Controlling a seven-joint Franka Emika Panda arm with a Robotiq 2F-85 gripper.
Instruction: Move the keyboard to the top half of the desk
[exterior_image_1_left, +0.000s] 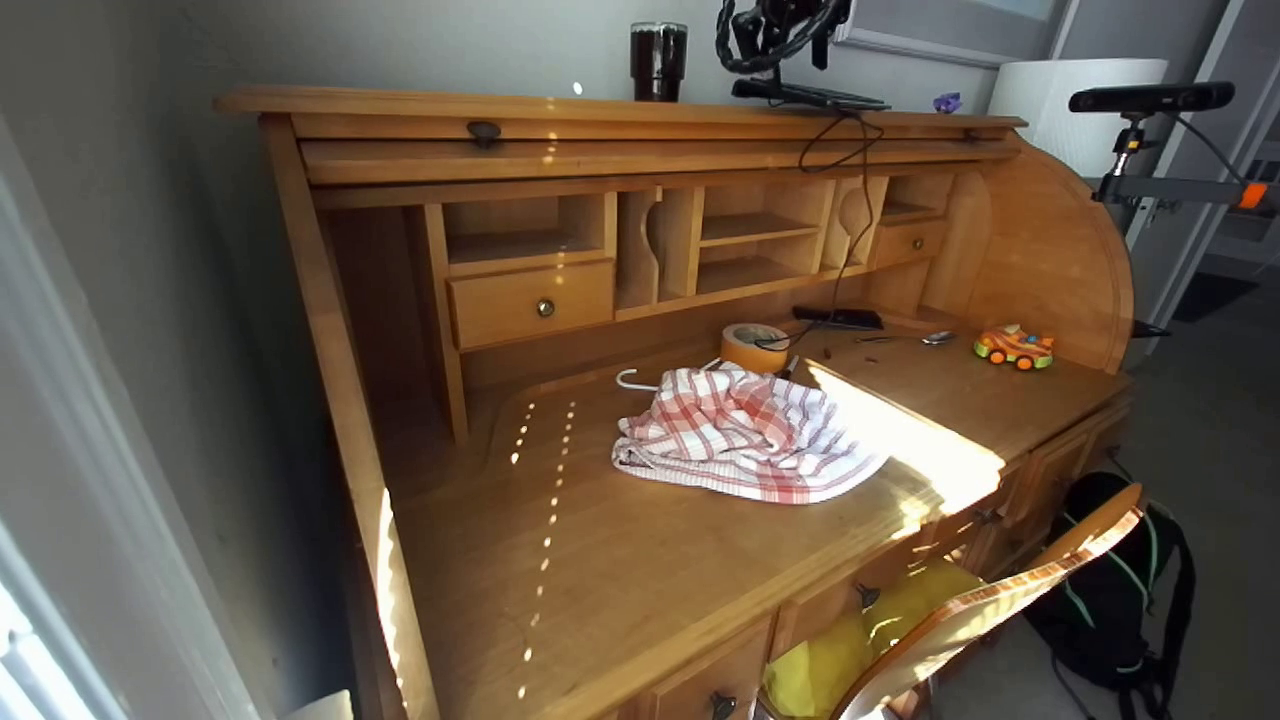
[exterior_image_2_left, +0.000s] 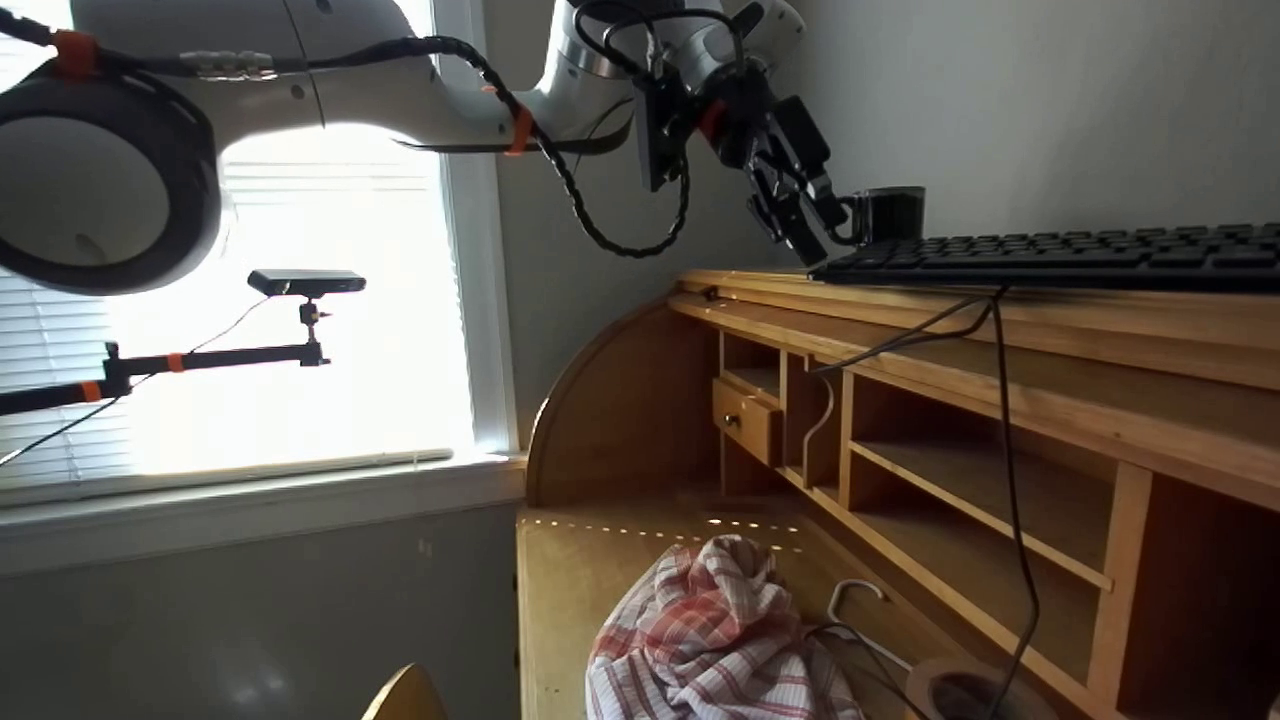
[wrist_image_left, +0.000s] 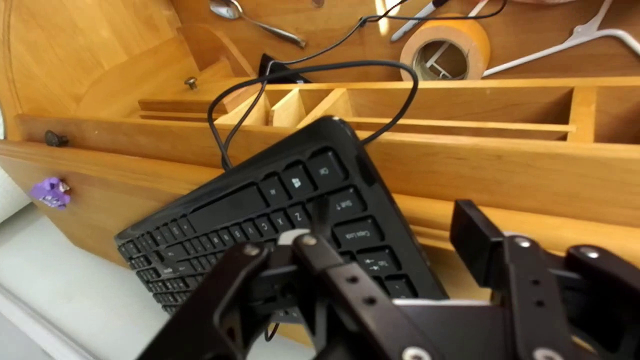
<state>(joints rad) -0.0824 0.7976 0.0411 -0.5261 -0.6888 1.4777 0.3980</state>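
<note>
The black keyboard (exterior_image_1_left: 812, 96) lies on the top shelf of the brown desk (exterior_image_1_left: 480, 580), its cable hanging down the front. It also shows in an exterior view (exterior_image_2_left: 1090, 258) and, angled across the shelf edge, in the wrist view (wrist_image_left: 227, 206). My gripper (wrist_image_left: 400, 230) is open and empty at the keyboard's end. In the wrist view one finger is over the keys near Shift and Caps Lock; the other is beyond the short edge. The gripper also shows above the shelf in both exterior views (exterior_image_2_left: 815, 225) (exterior_image_1_left: 785, 35). Contact with the keyboard cannot be told.
A dark mug (exterior_image_2_left: 895, 213) stands on the shelf near the gripper. A purple object (wrist_image_left: 51, 193) lies at the shelf's far end. The cable (wrist_image_left: 345, 65) loops over the pigeonholes. Below lie a red-and-white cloth (exterior_image_1_left: 745, 435), a tape roll (exterior_image_1_left: 752, 347), a hanger and a toy car (exterior_image_1_left: 1014, 347).
</note>
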